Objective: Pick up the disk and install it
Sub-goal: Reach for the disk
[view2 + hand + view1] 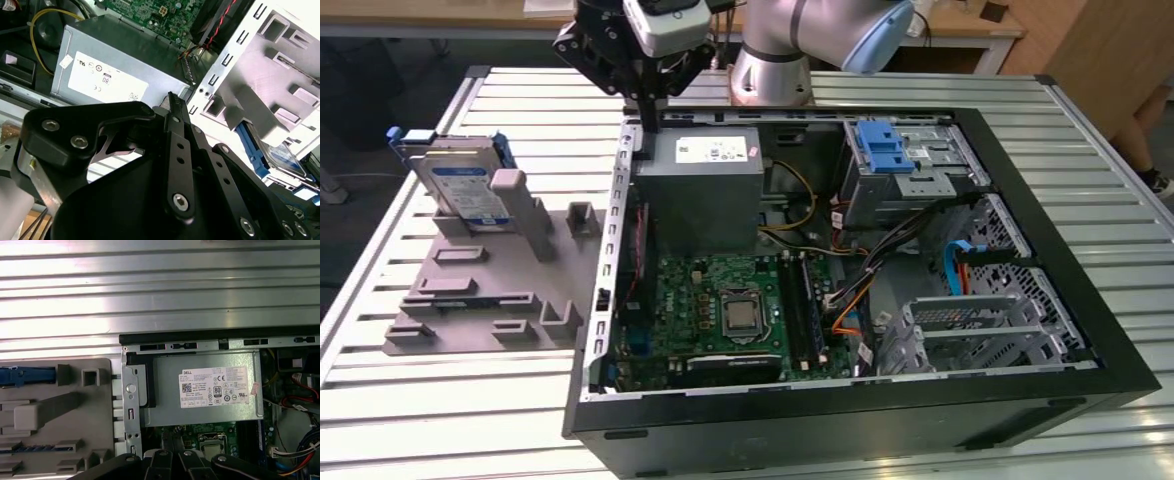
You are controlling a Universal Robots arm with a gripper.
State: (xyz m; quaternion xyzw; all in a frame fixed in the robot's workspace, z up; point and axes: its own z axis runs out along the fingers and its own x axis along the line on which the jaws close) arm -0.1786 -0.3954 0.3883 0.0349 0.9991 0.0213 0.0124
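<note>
Presently the claw [644,118] hangs pressed together, empty, by the power supply [707,180], the disk [464,185] upright in its grey holder [494,290].

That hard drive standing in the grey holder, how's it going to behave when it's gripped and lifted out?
The disk looks rigid metal, so probably stiff and fairly heavy for its size. Standing on edge in the grey holder, it may tip if nudged sideways.
</note>
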